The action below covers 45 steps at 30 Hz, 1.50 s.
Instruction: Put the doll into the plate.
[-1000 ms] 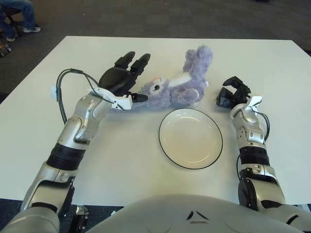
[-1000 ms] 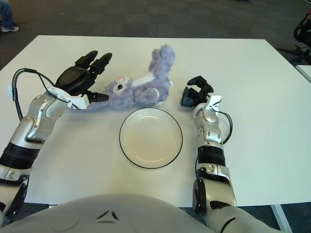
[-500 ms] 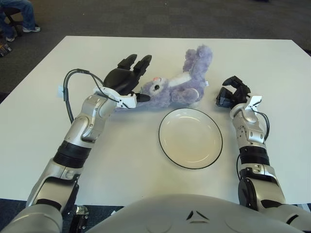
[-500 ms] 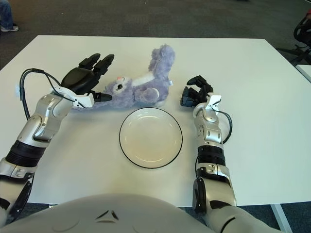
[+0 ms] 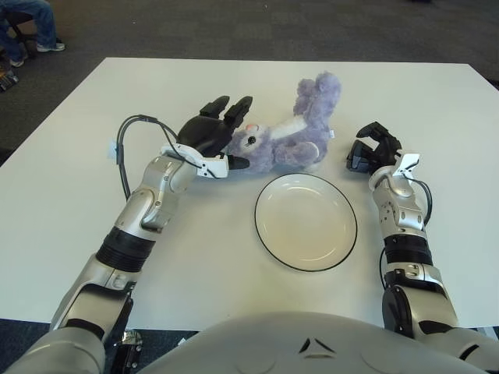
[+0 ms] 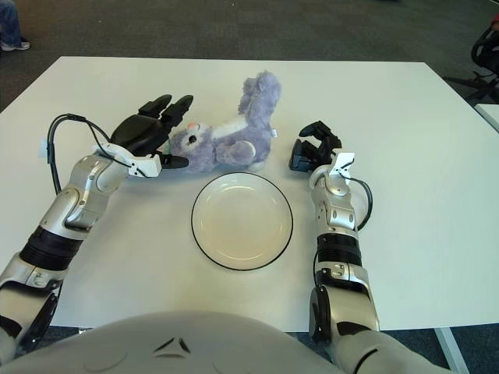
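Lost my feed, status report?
Left hand open at doll's head, no grasp. Right hand idle beside doll. Plate empty, path clear.

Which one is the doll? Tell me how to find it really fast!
Start at the big white table and find the round white plate with a dark rim near the middle. Just behind the plate lies the doll, with the robot's left hand open at its head. It is the only soft, fluffy purple thing there, a plush animal lying down.
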### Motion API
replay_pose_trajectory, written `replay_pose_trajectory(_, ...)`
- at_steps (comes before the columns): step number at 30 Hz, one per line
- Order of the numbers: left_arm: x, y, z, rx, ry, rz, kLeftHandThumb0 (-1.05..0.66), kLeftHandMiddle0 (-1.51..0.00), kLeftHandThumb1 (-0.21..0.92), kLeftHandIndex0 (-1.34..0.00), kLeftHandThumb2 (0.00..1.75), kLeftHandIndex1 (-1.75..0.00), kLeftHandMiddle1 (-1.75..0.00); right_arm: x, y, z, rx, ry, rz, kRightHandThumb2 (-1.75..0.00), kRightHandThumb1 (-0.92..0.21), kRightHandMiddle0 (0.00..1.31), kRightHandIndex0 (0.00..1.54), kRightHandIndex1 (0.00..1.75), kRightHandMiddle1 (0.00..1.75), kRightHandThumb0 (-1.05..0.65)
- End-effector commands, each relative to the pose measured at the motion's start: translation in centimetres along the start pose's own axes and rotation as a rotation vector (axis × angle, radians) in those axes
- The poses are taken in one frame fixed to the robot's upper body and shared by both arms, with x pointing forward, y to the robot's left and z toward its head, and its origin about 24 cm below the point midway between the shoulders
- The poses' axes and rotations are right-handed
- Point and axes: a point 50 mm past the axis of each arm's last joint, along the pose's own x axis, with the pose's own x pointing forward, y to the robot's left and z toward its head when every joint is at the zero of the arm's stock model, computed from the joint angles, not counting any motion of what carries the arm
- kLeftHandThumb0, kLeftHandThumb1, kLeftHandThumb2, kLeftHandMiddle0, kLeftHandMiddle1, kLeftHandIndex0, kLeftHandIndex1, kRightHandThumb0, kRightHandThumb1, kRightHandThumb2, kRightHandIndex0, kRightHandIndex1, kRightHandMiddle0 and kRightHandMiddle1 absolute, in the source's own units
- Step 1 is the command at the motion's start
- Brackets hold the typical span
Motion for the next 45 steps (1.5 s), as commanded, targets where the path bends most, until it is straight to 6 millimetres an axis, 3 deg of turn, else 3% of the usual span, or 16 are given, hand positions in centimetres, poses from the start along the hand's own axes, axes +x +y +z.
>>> replay_pose_trajectory(1,-0.2,0.2,0.6,-0.010,-0.024,-0.061,-1.05,-0.07,0.92,0.00,0.54,0.00,0.00,-0.2,-0.3,-1.0,-0.011,0.045,-0.004,-1.75,0.06,0.67,0.89,1.75,1.75,-0.01)
replay_pose_trajectory(16,-1.4,0.5,2.6,0.003,-0.072,-0.201,-1.05,0.00,0.92,0.00,0.57,0.00,0.00,-0.2,-0.2,-1.0,-0.012,0.046,-0.004,-1.75,0.06,0.67,0.89,1.75,1.75,-0.01)
replay_pose_trajectory(35,-2.4,0.2,3.5,0.089,-0.113,-0.228,-1.05,0.00,0.92,0.00,0.60,0.00,0.00,-0.2,0.0,-1.0,-0.021,0.043,0.006,-1.75,0.06,0.67,0.88,1.75,1.75,-0.01)
replay_pose_trajectory(45,-1.8,-2.9,2.1,0.132,-0.027,-0.172,-1.05,0.00,0.92,0.00,0.53,0.00,0.00,-0.2,0.0,-1.0,-0.017,0.040,0.014,-1.73,0.04,0.66,0.87,1.75,1.75,-0.01)
